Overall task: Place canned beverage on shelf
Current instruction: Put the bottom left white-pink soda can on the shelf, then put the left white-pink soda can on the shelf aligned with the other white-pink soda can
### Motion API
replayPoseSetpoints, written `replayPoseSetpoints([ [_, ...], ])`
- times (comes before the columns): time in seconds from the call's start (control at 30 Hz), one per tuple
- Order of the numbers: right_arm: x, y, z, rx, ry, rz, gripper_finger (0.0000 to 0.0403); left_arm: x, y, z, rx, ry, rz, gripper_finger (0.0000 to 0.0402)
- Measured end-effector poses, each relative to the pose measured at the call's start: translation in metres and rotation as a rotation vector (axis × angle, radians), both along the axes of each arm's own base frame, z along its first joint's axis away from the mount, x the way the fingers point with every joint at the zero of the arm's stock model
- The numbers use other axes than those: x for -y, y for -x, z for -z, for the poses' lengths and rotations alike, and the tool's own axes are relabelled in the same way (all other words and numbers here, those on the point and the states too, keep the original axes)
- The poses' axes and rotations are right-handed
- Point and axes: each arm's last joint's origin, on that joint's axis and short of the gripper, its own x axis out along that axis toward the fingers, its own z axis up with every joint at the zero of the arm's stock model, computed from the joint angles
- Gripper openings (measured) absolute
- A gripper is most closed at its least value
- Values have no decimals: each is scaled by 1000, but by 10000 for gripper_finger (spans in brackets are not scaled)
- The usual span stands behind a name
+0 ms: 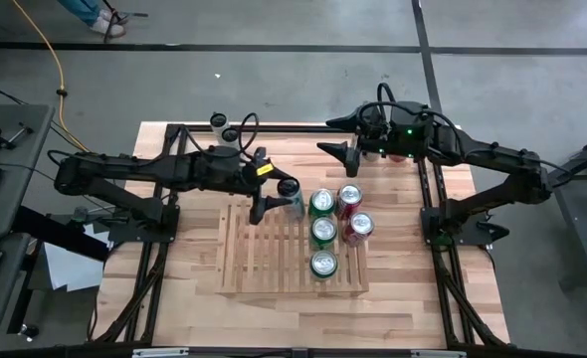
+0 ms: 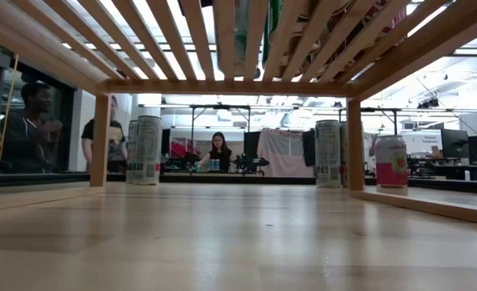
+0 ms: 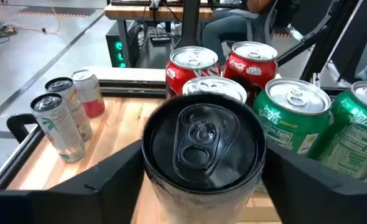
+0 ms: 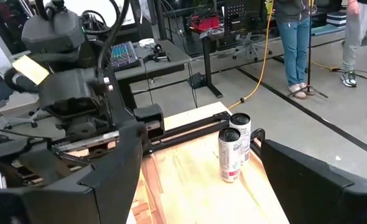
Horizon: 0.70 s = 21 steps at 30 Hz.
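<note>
Your left gripper (image 1: 277,197) had its fingers spread either side of a black-topped can (image 3: 202,155) near the middle of the shelf's (image 1: 264,261) twelve o'clock edge. Five cans crowded its three o'clock side: three green (image 1: 323,231), two red (image 1: 358,226). Two white cans (image 1: 224,126) stood at the desk's (image 1: 174,268) twelve o'clock edge; your right gripper (image 1: 351,151), fingers apart, hovered empty at one o'clock.

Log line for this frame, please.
left gripper: around black-topped can on shelf | right gripper: open, waiting at table's far edge

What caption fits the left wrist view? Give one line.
Left gripper straddling a dark-topped can beside green cans on the shelf.
</note>
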Motion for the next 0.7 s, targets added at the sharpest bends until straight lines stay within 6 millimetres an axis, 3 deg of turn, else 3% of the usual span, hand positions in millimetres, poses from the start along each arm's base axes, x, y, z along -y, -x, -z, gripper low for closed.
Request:
replayPoseSetpoints([
  [0.17, 0, 0, 0, 0, 0, 0, 312, 0, 0, -2, 10, 0, 0, 328],
  [0.4, 0, 0, 0, 0, -1, 0, 312, 0, 0, -4, 35, 2, -2, 333],
  [0.7, 0, 0, 0, 0, -3, -1, 312, 0, 12, -26, 120, 1, -5, 334],
])
